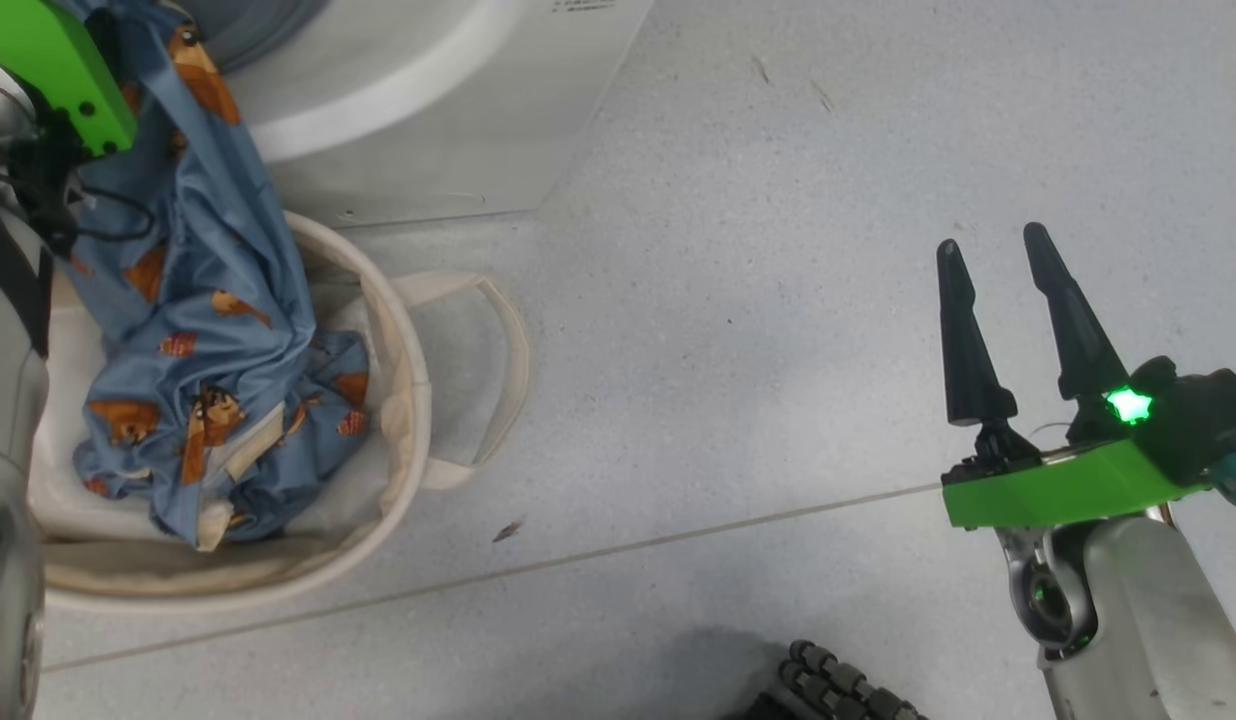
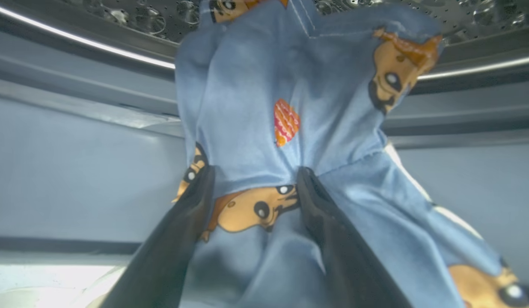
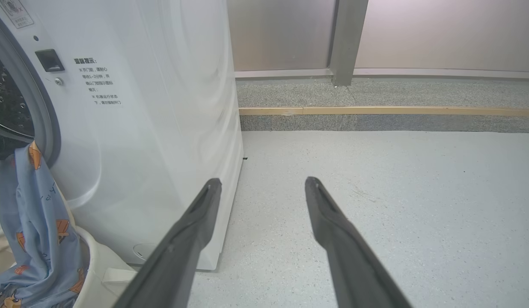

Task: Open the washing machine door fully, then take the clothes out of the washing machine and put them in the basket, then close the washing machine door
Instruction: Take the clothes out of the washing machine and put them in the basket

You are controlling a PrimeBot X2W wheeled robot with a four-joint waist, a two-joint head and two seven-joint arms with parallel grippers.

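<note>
Light-blue clothes [image 1: 208, 330] printed with orange figures hang from the washing machine [image 1: 428, 130] opening down into the cream basket [image 1: 408, 400] in front of it. In the left wrist view my left gripper [image 2: 254, 175] is open, its two fingers spread wide with the clothes [image 2: 247, 107] draped between them, just below the steel drum [image 2: 119, 13]. My right gripper [image 1: 993, 245] hovers open and empty over bare floor, far right of the basket. Its own view shows the right gripper [image 3: 262, 182], the washing machine [image 3: 161, 128], the clothes [image 3: 37, 222] and the basket [image 3: 97, 265]. The washing machine door is out of view.
The basket's loop handle [image 1: 498, 370] lies on the grey floor [image 1: 738, 300] to the basket's right. A black ribbed part [image 1: 838, 685] shows at the bottom edge. Beyond the washer a raised grey step [image 3: 375, 115] and wall panels bound the floor.
</note>
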